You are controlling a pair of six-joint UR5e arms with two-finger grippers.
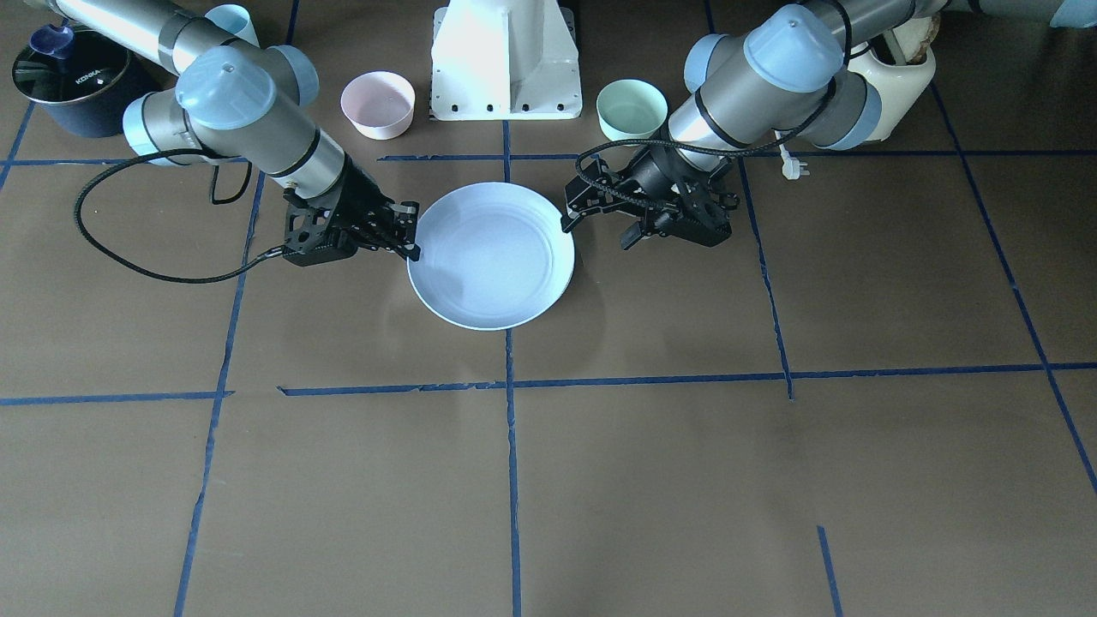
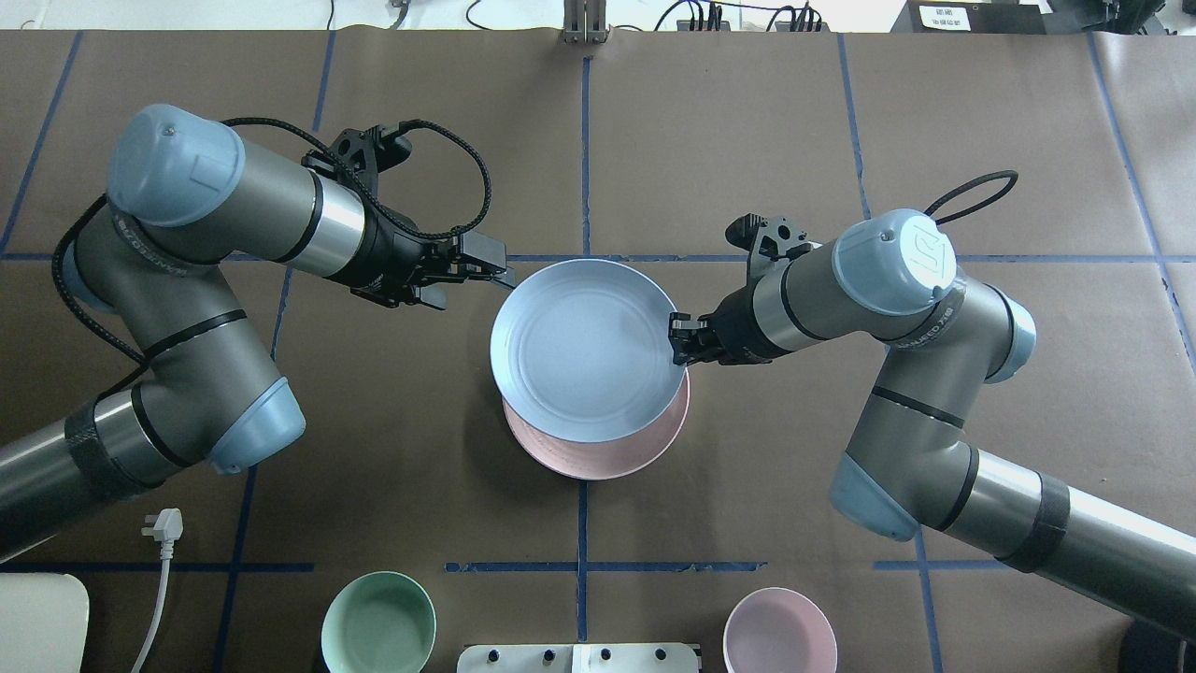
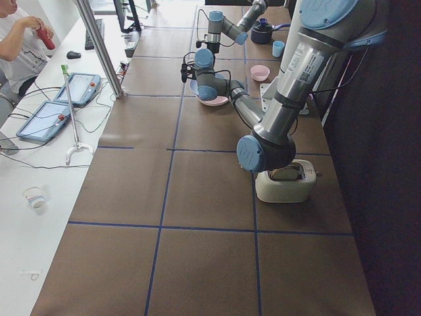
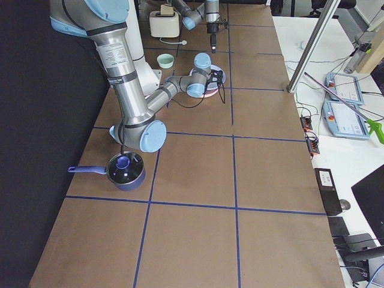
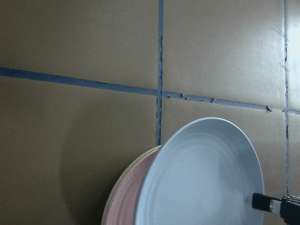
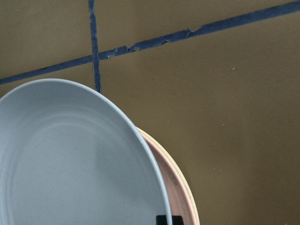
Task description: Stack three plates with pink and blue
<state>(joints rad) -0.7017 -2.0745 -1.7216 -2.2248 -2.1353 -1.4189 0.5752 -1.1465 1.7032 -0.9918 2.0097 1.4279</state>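
Blue plate (image 2: 584,350) mid frame, tilted over pink plate (image 2: 607,458) on desk (image 2: 747,140), right end effector (image 2: 677,340) clamped on its rim, left end effector (image 2: 505,267) spread apart, just beside.

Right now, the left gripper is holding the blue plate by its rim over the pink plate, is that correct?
Not quite: it is the right gripper that holds the blue plate by its rim over the pink plate. The overhead view shows this; the left gripper is open beside the plate's other side.
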